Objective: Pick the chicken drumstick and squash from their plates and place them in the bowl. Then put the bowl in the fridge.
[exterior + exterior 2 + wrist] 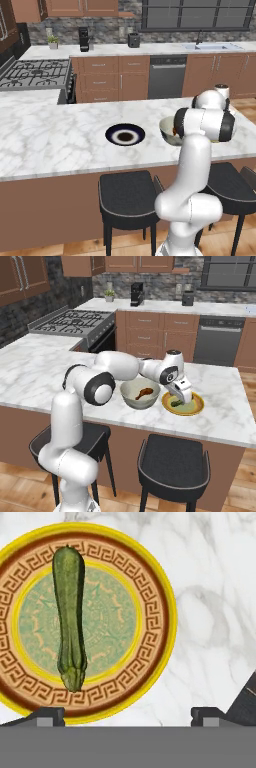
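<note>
No readable text or labels anywhere.

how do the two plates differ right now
The black plate is dark with a white ring and dark centre; the yellow plate has a yellow rim, a brown key-pattern band and a green middle. The black plate is bare, while the yellow plate holds the long green squash. The black plate lies apart from the bowl; the yellow plate sits right beside it. Both are round, flat and on the marble counter.

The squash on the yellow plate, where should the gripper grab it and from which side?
Probably from straight above, across the squash's even middle. It lies flat and lengthwise on the yellow plate, thin enough for the open gripper to straddle. The gripper sits off to one side, so it should first centre over it.
</note>
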{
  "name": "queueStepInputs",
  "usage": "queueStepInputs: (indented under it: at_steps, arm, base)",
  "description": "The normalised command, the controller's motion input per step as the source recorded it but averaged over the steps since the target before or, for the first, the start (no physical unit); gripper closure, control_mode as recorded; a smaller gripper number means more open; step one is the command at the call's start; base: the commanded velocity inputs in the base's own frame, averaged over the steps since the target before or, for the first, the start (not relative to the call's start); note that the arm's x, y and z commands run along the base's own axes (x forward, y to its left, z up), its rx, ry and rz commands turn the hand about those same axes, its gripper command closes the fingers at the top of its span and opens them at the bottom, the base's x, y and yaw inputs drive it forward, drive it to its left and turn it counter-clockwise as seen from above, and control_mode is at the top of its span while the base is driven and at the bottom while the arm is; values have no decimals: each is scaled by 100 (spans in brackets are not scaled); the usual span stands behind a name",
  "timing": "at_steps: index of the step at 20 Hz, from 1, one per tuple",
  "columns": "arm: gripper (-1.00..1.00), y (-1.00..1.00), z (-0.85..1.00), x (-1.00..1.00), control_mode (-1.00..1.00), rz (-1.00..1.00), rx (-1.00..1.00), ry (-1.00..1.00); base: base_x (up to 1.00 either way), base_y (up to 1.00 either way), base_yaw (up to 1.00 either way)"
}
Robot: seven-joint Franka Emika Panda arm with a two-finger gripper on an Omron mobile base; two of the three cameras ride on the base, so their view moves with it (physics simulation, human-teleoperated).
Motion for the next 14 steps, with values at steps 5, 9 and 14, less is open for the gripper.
queueStepInputs:
  at_steps: [5,9,14]
  arm:
    - [-100,-1,-1,30,-100,0,0,14]
    - [-100,-15,-1,30,-100,0,0,18]
    - [-100,-15,-11,12,-100,0,2,4]
  base:
    - [0,0,0]
    - [0,0,0]
    - [0,0,0]
